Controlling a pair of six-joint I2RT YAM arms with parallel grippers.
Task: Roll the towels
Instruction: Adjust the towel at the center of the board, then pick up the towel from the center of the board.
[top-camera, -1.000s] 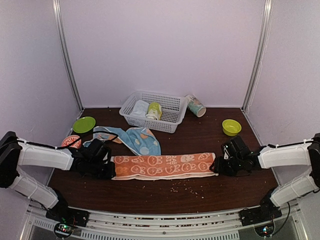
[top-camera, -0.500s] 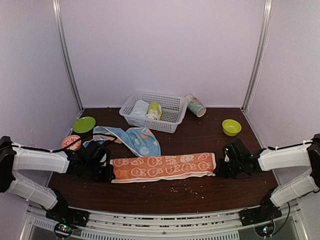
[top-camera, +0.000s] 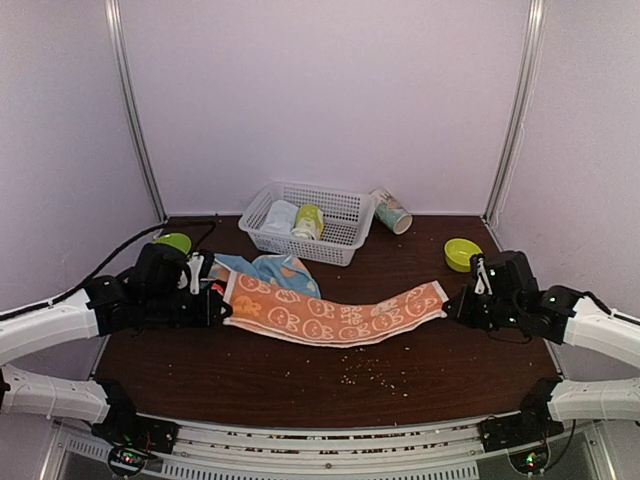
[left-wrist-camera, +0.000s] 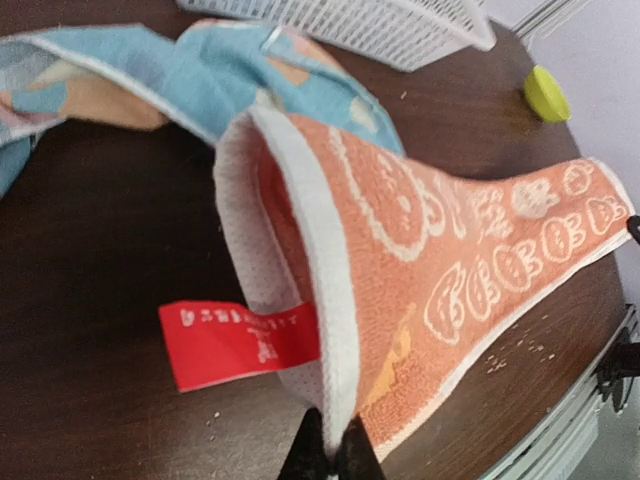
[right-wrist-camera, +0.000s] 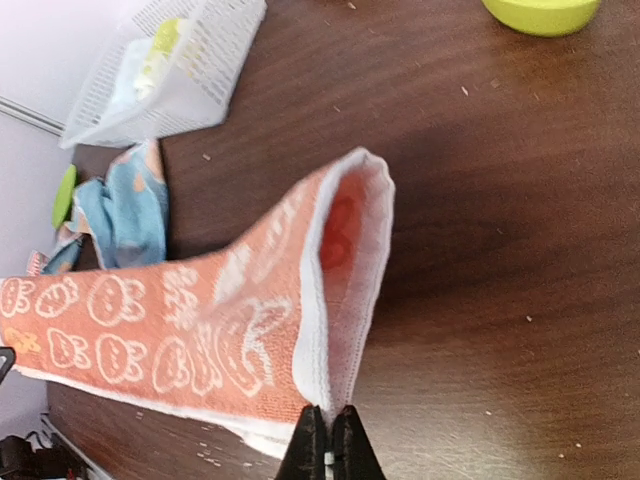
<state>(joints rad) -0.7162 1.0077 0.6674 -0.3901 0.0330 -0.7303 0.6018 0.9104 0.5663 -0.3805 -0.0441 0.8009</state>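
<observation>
Step in hand: peach-orange towel, folded into a long band, held up by its two short ends between the arms; middle sags toward the table, and whether it brushes the wood is hard to tell from above; rolling proper not yet begun, by my reading.

Left gripper: jaws pinched together on the white-hemmed end of the band, just beside the red label; cloth fans up and away from the tips.

Right gripper: jaws likewise closed tight on the opposite end, clamping the doubled hem; the fold opens like a pocket above the tips.

Light blue towel lies crumpled on the table behind the orange one, near the left gripper, untouched and unrolled; white basket at the back holds a white towel and a yellow-green cup.

Next move, as I judge it: lower the band flat and straight on bare wood, keeping slight tension so the edges line up; then release one end and turn it over itself toward the other. Risk: the fold slipping open on release; crumbs on the near table could catch in the cloth.
</observation>
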